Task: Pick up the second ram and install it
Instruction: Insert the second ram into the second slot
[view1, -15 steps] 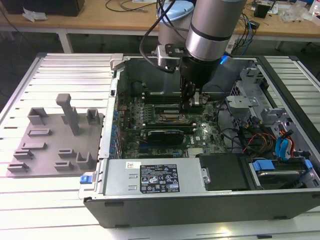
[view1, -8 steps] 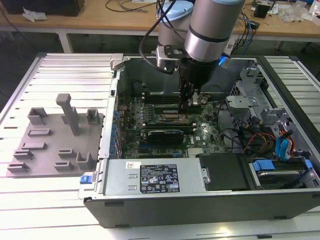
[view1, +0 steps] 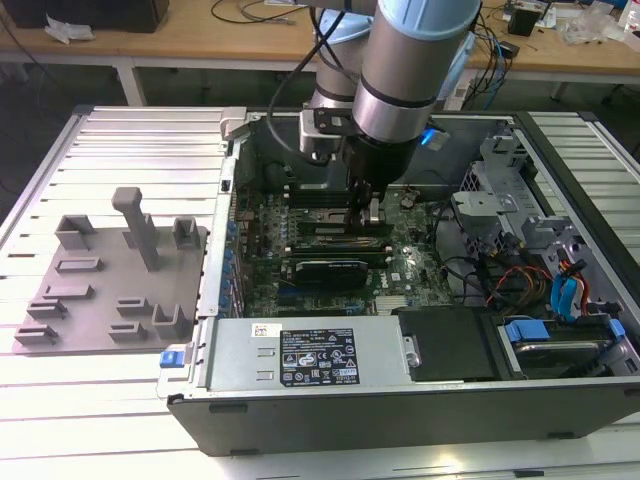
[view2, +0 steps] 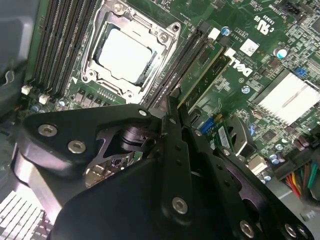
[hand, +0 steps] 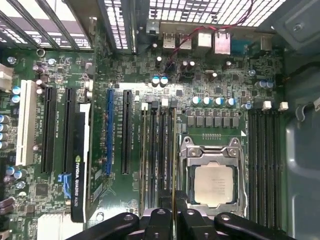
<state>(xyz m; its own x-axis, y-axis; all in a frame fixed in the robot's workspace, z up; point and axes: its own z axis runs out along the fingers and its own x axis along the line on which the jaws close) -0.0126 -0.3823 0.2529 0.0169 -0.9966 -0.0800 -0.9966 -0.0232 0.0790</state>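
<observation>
The second ram (view2: 205, 75) is a thin green board standing on edge over the black memory slots (hand: 155, 150) beside the processor socket. In the first wrist view I see the ram (hand: 173, 165) edge-on as a narrow line running up from my fingertips. My gripper (view2: 176, 102) is shut on it near the middle, with the black fingers (view2: 167, 130) pressed close on either side. Seen from the exterior view, the gripper (view1: 365, 222) reaches down into the open computer case, right over the slot bank in the middle of the motherboard. Whether the board is fully seated I cannot tell.
The silver processor (hand: 214, 185) lies in its socket next to the slots. A black-topped graphics card (view1: 325, 270) sits just in front of the gripper. The grey tray (view1: 90, 300) with upright fixtures lies on the exterior view's left. The power supply (view1: 310, 355) and cables (view1: 560, 290) crowd the case.
</observation>
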